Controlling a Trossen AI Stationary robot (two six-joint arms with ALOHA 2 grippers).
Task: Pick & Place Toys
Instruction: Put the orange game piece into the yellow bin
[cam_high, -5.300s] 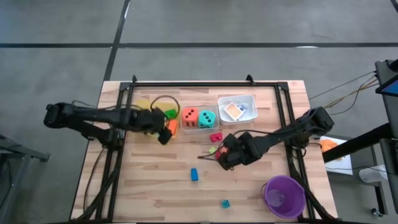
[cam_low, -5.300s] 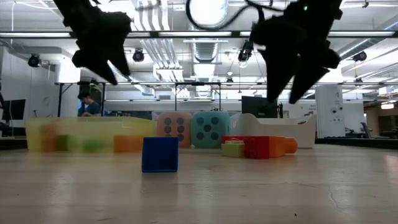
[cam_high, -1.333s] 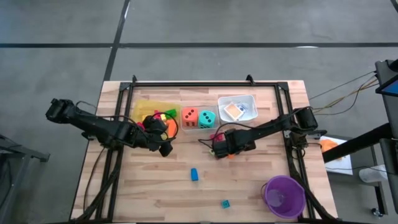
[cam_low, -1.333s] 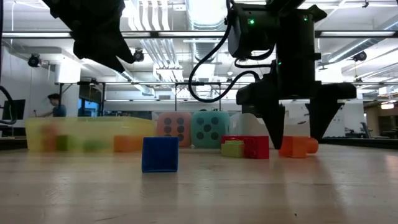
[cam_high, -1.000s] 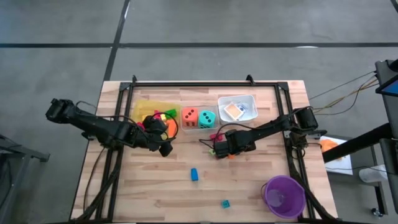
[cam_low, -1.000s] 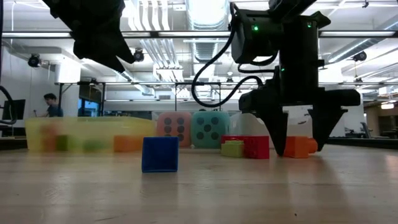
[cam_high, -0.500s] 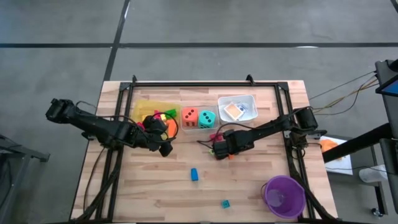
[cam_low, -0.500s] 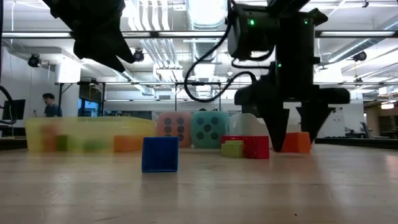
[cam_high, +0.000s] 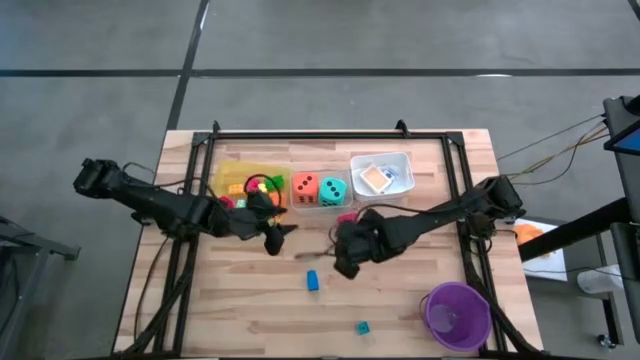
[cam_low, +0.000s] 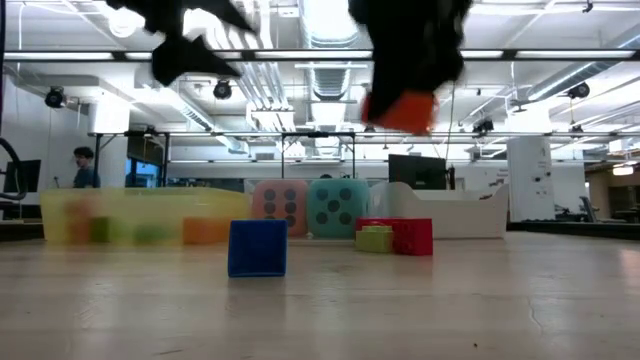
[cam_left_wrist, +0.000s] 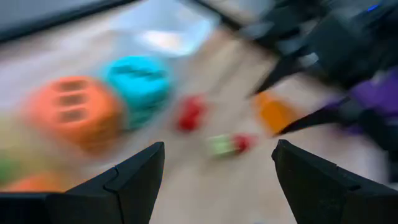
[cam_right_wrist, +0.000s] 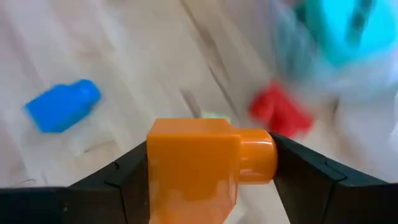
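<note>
Above mid-table, right hand (cam_right_wrist: 205, 186) clamped on orange block (cam_right_wrist: 202, 165) (no readable writing), left hand (cam_left_wrist: 214, 180) apart

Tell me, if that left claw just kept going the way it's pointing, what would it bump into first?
Probably the other arm: the left gripper, open and empty, points at the right gripper holding the orange block. A small red and green block lies lower along that line; depth is hard to judge.
</note>
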